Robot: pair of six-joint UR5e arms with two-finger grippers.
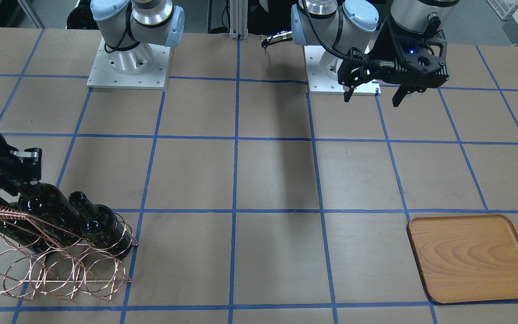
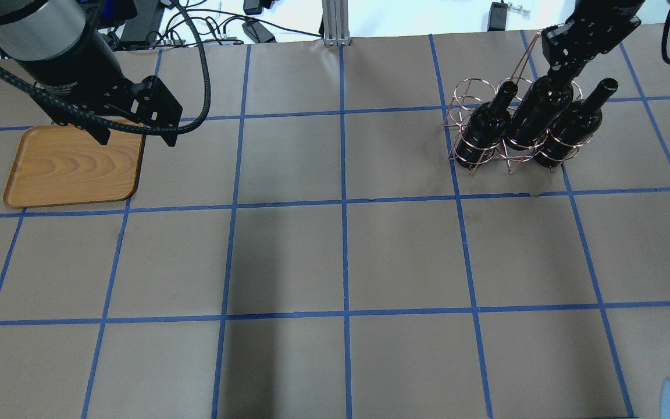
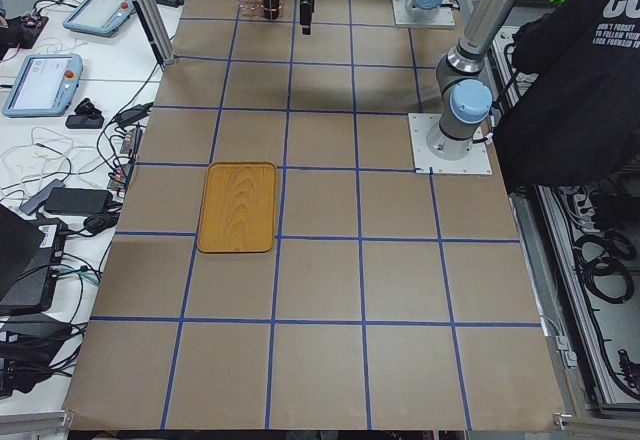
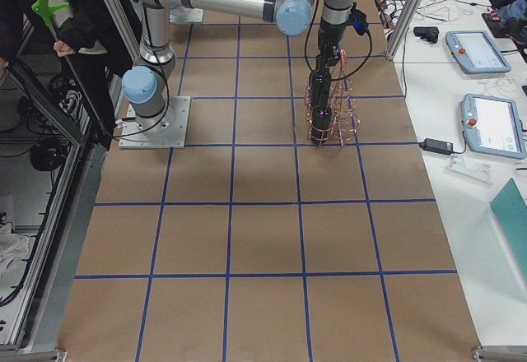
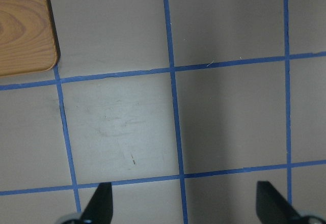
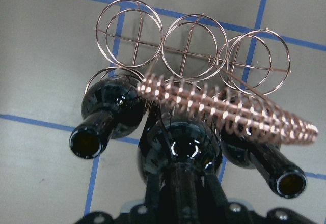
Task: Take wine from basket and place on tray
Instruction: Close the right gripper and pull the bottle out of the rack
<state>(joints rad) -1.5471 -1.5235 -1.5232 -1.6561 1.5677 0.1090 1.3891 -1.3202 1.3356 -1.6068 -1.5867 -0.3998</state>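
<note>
The copper wire basket [image 2: 470, 96] stands at the far right of the table and holds three dark wine bottles. My right gripper [image 2: 562, 63] is shut on the neck of the middle, upper wine bottle [image 2: 538, 110]. In the right wrist view that neck runs down between my fingers [image 6: 153, 196], under the coiled handle [image 6: 224, 109]. The other two bottles [image 2: 483, 125] [image 2: 573, 125] lie on either side of it. The wooden tray [image 2: 73, 166] lies empty at the far left. My left gripper [image 2: 131, 132] is open and empty, high above bare table.
The table is brown paper with a blue tape grid [image 2: 344, 206]. The basket's lower loops [image 1: 56, 274] face the operators' side. Operator desks with tablets [image 4: 486, 123] line the far edge. A person [image 3: 580, 70] stands behind the left arm's base.
</note>
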